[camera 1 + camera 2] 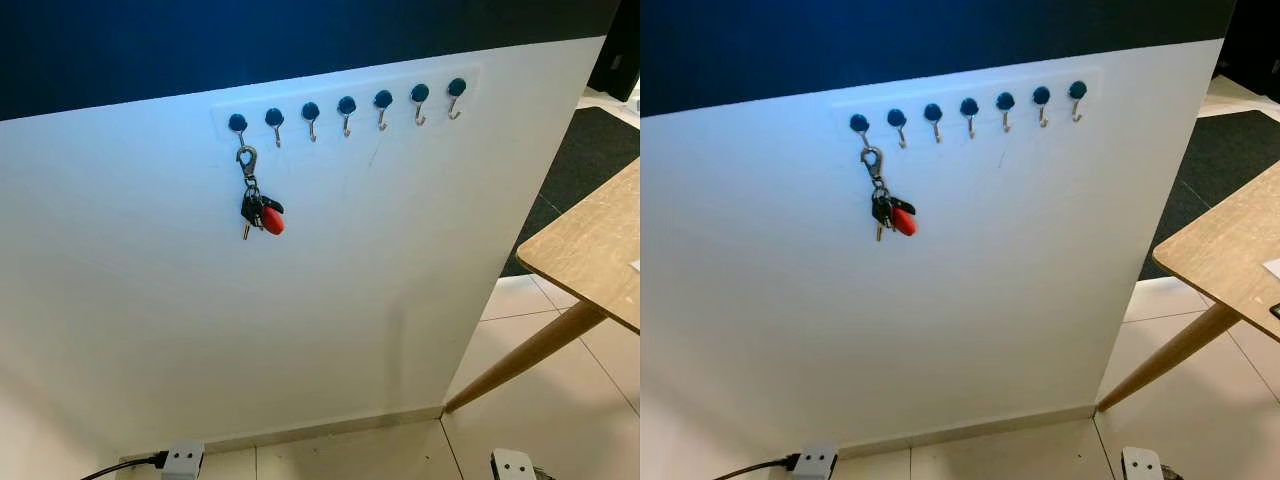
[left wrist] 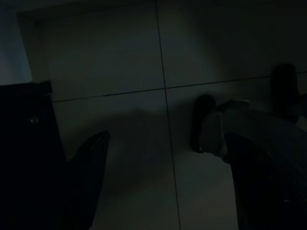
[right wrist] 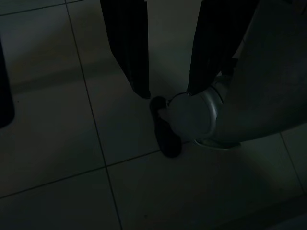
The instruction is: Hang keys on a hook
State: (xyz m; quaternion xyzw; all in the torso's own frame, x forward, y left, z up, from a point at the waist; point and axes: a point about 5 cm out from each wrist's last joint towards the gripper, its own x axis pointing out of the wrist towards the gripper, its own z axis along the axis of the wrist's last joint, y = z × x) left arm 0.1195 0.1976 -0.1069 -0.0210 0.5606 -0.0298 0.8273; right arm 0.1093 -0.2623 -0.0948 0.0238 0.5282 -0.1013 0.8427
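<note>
The head views look at a white wall (image 1: 330, 280) with a row of seven dark-capped hooks (image 1: 346, 106); the keys (image 1: 256, 208) hang from the leftmost hook (image 1: 238, 124), well apart from both arms. The bunch hangs by a silver clasp (image 1: 246, 160), with dark keys and a red fob (image 1: 272, 221) at the bottom, lying flat against the wall. A wooden table (image 1: 590, 245) with a slanted leg stands to the right. The dim wrist views show tiled floor (image 2: 120, 62) instead. The left tool (image 2: 165, 160) hangs idle, its fingers wide apart and holding nothing. The right tool (image 3: 168, 93) also points at the floor, fingers spread and empty, above a person's trouser leg and dark shoe.
</note>
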